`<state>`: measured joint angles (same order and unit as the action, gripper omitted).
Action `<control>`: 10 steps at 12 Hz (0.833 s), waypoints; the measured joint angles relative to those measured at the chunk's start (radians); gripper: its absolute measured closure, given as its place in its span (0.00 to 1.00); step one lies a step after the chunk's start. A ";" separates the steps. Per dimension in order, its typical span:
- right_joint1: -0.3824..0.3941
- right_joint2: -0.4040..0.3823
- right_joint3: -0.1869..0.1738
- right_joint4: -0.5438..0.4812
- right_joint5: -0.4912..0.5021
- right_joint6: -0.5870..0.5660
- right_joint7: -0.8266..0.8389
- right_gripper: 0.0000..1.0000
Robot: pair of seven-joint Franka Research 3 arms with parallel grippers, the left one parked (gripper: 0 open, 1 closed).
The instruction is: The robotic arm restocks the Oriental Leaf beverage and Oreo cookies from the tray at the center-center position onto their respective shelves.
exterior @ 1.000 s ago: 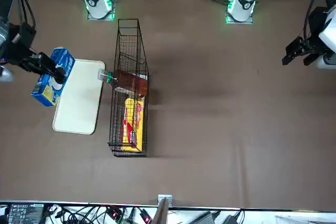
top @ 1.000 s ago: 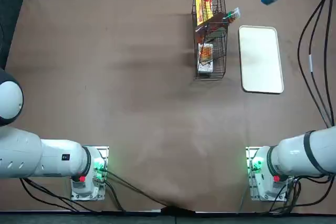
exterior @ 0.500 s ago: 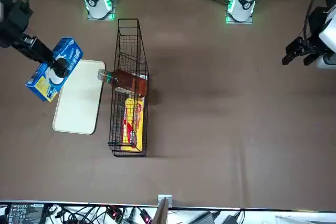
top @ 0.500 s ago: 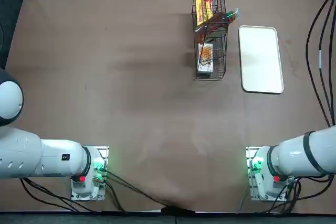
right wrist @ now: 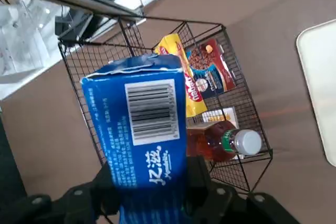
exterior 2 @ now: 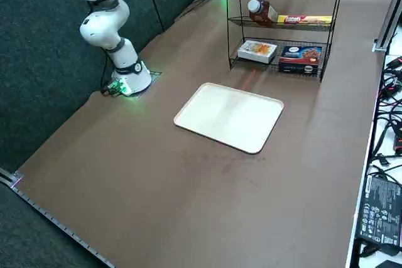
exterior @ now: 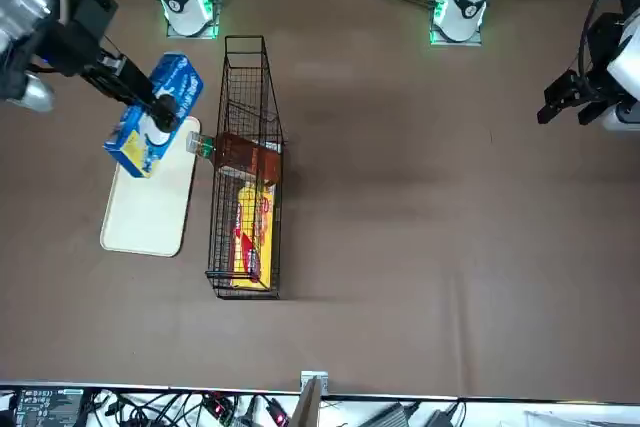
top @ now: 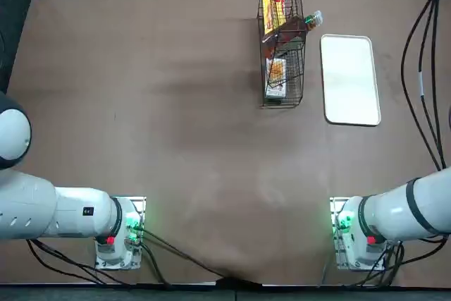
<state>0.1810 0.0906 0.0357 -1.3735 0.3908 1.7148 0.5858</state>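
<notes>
My right gripper (exterior: pixel 153 119) is shut on the blue Oreo cookies packet (exterior: pixel 152 129), held in the air above the tray's near-rack end, close to the black wire shelves (exterior: pixel 245 167). In the wrist view the packet (right wrist: pixel 142 129) fills the space between my fingers (right wrist: pixel 199 182), barcode side up, with the shelves (right wrist: pixel 157 45) just beyond it. The Oriental Leaf beverage (exterior: pixel 235 152) lies on its side on a middle tier, its white cap (exterior 2: pixel 254 5) poking out toward the tray. The white tray (top: pixel 350 79) holds nothing.
Yellow-orange snack packets (exterior: pixel 250 237) lie in the shelves, and two small boxes (exterior 2: pixel 282 54) sit on the bottom tier. My arm's black cables (top: pixel 423 68) hang at the table's right side. The table's far edge runs just behind the shelves.
My gripper has carried the Oreo packet from the tray's outer side across it toward the shelves, and has turned.
</notes>
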 joint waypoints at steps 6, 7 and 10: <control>0.051 0.056 0.000 0.000 0.026 0.000 0.000 0.41; 0.055 0.058 0.000 0.000 0.030 0.000 0.000 0.41; 0.072 0.063 0.000 0.000 0.033 0.000 0.000 0.41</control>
<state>0.2526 0.1541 0.0359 -1.3735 0.4239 1.7148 0.5854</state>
